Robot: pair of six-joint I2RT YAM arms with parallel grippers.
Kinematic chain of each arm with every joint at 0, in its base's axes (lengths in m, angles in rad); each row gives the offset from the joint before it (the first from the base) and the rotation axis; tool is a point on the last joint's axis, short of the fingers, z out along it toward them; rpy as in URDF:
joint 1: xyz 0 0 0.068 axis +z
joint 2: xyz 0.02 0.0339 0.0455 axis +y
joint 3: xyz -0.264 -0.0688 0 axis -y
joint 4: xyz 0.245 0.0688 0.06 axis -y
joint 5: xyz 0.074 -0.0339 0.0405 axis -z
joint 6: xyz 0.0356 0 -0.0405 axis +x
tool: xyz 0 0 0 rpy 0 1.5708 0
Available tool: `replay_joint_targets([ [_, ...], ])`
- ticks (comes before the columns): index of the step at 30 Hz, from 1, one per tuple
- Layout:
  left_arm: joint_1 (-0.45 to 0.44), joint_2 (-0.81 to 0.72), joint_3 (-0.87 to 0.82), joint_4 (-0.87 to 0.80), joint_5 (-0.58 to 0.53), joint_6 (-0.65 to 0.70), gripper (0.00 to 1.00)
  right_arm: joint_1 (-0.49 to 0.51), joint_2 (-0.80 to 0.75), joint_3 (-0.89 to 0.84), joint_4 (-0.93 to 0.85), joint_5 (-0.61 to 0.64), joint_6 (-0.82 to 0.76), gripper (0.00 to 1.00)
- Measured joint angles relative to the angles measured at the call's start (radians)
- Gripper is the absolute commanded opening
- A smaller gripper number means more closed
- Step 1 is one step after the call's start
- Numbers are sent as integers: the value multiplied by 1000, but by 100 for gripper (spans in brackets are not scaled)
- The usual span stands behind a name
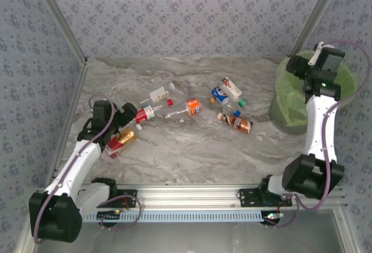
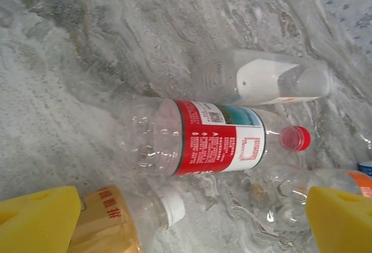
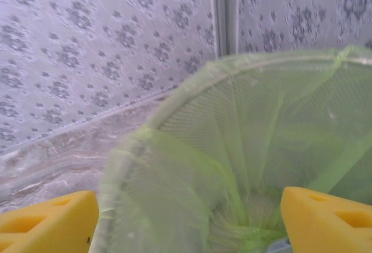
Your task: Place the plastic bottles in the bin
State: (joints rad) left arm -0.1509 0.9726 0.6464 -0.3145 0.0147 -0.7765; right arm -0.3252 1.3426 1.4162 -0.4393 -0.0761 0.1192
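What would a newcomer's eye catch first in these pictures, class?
The light-green bin at the right edge of the table stands out, with the right gripper open above its mouth. Mid-table lie scattered bottles; the left gripper hangs open over a red-labelled bottle.

Grey marbled tabletop (image 2: 87, 61), everything on it lying sideways. Dead centre, the red-label bottle (image 2: 215, 145) – clear, red cap (image 2: 295, 138) pointing right. Right above it, just beside, the white-label bottle (image 2: 261, 79). Bottom left, a gold-label bottle (image 2: 116, 218) with a white cap (image 2: 171, 203), partly behind one yellow finger (image 2: 35, 221). Bottom right, a clear bottle with an orange label (image 2: 290, 192) behind the other finger (image 2: 340, 218). Left gripper (image 2: 193, 212) spread wide over the lot – nothing gripped. Blue cap (image 2: 365, 167) peeking in at the right edge.
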Motion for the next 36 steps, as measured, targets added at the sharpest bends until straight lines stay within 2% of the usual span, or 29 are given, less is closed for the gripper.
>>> replay_joint_targets([
  [1,0,0,8,-16,-6,5,99,14,-17,2,0,7,4,87],
  [3,0,0,29,-48,-20,14,99,45,-44,6,0,15,11,98],
  [4,0,0,40,-66,-29,18,99,63,-54,8,0,20,14,99],
  [19,0,70,99,-304,-125,58,99,422,-105,4,-3,63,20,99],
  [30,-19,158,91,-311,-113,69,99,731,-103,-78,34,150,6,99],
  [36,-89,158,83,-315,-107,70,99,811,-51,-79,56,219,-21,99],
])
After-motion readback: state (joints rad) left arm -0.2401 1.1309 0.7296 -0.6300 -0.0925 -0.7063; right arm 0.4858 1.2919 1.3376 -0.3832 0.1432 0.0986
